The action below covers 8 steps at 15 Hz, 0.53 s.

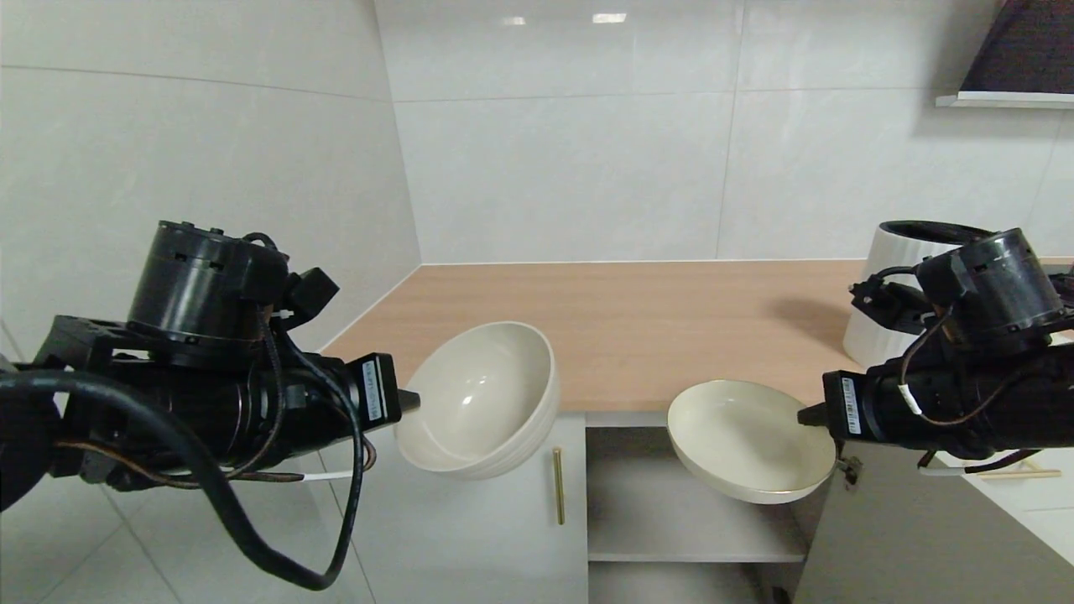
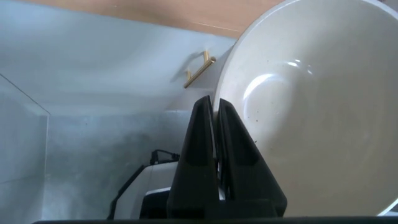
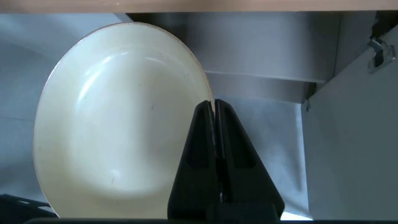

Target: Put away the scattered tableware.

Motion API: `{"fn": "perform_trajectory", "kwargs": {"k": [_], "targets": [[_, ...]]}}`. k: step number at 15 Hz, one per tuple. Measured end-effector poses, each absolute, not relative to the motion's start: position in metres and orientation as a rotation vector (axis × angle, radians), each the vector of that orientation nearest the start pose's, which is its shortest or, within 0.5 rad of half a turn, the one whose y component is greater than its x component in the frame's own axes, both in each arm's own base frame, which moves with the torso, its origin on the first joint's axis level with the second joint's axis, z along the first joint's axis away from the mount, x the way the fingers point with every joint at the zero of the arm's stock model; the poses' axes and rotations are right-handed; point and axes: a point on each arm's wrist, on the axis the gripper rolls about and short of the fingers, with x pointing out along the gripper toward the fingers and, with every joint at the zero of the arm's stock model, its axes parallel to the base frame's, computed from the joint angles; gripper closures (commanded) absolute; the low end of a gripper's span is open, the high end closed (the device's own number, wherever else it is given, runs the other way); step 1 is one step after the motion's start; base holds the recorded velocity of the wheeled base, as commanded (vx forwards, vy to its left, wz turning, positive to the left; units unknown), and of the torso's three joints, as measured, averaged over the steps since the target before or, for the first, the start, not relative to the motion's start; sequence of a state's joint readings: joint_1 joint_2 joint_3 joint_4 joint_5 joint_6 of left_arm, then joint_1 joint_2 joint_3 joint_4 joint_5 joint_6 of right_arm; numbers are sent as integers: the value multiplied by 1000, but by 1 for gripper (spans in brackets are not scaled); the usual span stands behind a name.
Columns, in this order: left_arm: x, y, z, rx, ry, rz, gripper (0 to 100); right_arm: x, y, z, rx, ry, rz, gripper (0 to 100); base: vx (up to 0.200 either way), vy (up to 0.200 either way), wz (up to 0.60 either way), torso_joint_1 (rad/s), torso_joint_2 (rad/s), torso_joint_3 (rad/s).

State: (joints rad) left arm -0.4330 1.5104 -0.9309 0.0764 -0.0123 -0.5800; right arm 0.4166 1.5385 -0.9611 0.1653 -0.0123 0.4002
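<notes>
- The left claw is clenched on the rim of a cream bowl. In the left wrist view its 2 dark fingers press together with the bowl's edge pinched between them.
- The bowl hangs in the air just beyond the left claw's tips, tilted on its side so that its hollow faces the camera. It touches nothing but the claw.
- Behind the bowl lies the front edge of a wooden tabletop. Below the bowl is a closed white cabinet door with a slim gold handle.
- The right claw is clenched on the rim of a shallow cream plate, its fingers closed thin over the plate's edge in the right wrist view.
- The plate juts out from the right claw's tips toward the left claw, tilted, with its inner face turned up and toward the camera. Bowl and plate are apart, with a gap between them.
- Behind and below the plate is an open cabinet bay with 1 pale shelf. Its grey door stands swung open under the right claw.
- A white ribbed container stands on the tabletop behind the right claw.
</notes>
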Motion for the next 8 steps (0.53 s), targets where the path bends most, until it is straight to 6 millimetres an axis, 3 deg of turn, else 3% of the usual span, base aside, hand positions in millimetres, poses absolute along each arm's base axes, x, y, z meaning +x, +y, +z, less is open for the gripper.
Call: {"fn": "perform_trajectory", "kwargs": {"k": [5,8], "targets": [[231,-107,200,-410,763,-223,100,235,104,198,222,777,236,100,0,0,0,-6,14,10],[233,-108,199,-410,768,-220,100,238,105,193,232,736,247,100,0,0,0,-136,346,199]]}}
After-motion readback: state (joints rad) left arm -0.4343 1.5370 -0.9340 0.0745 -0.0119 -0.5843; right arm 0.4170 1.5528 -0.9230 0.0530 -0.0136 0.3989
